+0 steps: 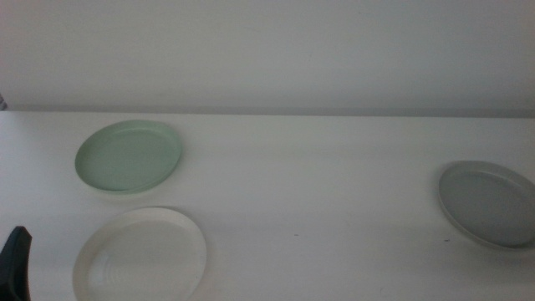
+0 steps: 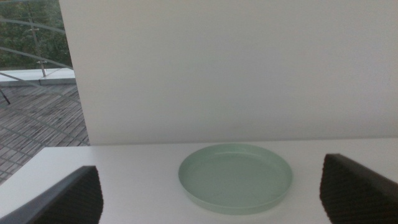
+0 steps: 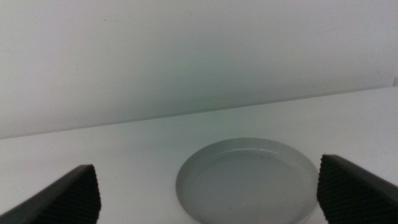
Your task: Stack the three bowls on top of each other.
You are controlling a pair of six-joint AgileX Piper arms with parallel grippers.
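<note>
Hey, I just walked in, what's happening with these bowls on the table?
Nothing is stacked yet. The three bowls lie apart on the white table: the green bowl at the back left, the white bowl in front of it, the grey bowl far off on the right. Neither arm holds anything. The left gripper is open and faces the green bowl; the right gripper is open and faces the grey bowl.
</note>
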